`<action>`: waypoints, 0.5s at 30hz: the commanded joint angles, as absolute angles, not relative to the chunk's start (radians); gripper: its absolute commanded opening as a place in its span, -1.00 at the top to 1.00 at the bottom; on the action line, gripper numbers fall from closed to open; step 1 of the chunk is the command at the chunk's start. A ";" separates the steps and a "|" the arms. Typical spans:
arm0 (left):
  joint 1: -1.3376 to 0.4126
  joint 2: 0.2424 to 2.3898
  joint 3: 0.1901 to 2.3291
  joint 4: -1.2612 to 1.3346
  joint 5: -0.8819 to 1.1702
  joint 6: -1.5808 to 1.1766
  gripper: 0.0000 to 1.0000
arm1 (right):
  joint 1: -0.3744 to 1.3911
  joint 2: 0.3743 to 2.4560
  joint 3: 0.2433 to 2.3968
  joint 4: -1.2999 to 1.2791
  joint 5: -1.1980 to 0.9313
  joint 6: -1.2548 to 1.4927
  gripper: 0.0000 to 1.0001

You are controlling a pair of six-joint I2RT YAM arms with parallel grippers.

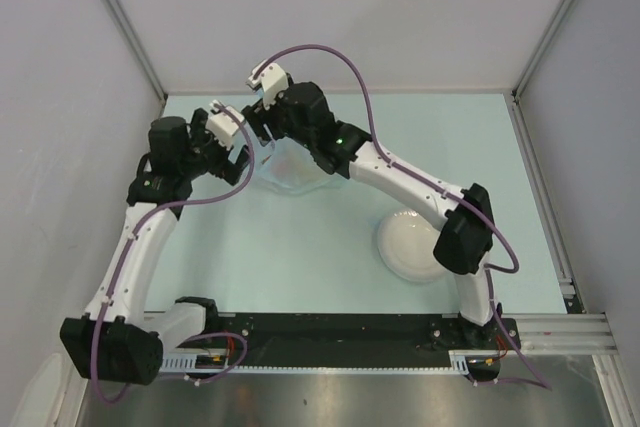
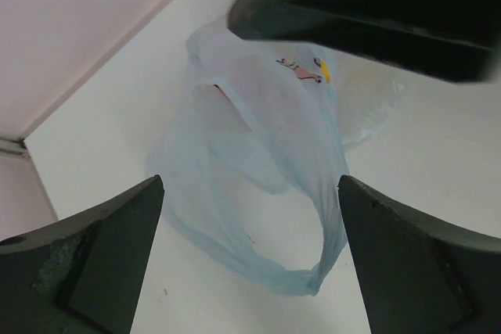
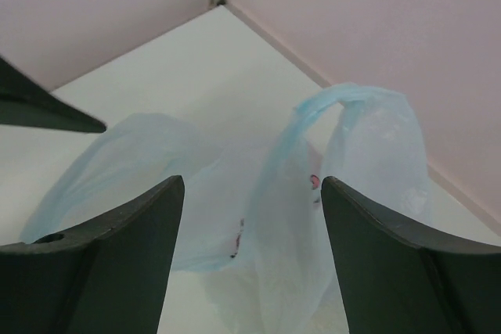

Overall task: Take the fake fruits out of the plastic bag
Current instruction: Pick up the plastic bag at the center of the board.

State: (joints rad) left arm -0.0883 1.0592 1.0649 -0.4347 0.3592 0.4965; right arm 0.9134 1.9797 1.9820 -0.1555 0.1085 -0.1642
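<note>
The plastic bag, thin and light blue, lies crumpled near the back of the table, just left of centre, between my two grippers. In the left wrist view the plastic bag shows a small print and one loop handle lying flat on the table. My left gripper hangs open above that handle, holding nothing. My right gripper is open too, with an upright fold of the plastic bag between its fingers, unpinched. One handle stands up. The fake fruits are hidden.
A round white plate sits at the right, near the right arm's elbow. The back wall runs close behind the bag. The right arm's black wrist hangs just beyond my left gripper.
</note>
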 commanded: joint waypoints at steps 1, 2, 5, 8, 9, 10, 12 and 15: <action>-0.110 1.112 1.157 -0.532 0.459 0.615 -0.96 | 0.887 2.039 2.033 -0.077 0.294 -0.187 -0.47; -0.113 1.123 1.158 -0.543 0.457 0.626 -0.96 | 0.887 2.049 2.023 -0.065 0.310 -0.189 -0.45; -0.120 1.126 1.135 -0.534 0.437 0.653 -0.93 | 0.881 2.056 1.996 -0.048 0.328 -0.189 -0.36; -0.121 1.115 1.112 -0.514 0.410 0.655 -0.90 | 0.865 2.065 1.982 -0.052 0.333 -0.180 -0.08; -0.121 1.109 1.103 -0.505 0.397 0.658 -0.87 | 0.859 2.062 1.980 -0.051 0.331 -0.176 0.03; -0.123 1.106 1.079 -0.488 0.381 0.663 -0.81 | 0.853 2.059 1.977 -0.049 0.330 -0.172 0.14; -0.123 1.100 1.052 -0.463 0.345 0.681 -0.67 | 0.839 2.042 1.965 -0.045 0.330 -0.176 0.32; -0.132 1.121 1.026 -0.440 0.331 0.678 -0.32 | 0.818 1.997 1.924 -0.044 0.308 -0.184 0.79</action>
State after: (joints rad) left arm -0.1154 1.1217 1.0508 -0.4900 0.3607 0.6479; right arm 0.8474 2.0701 1.9648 -0.0937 0.3012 -0.1810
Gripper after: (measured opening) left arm 0.744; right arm 0.205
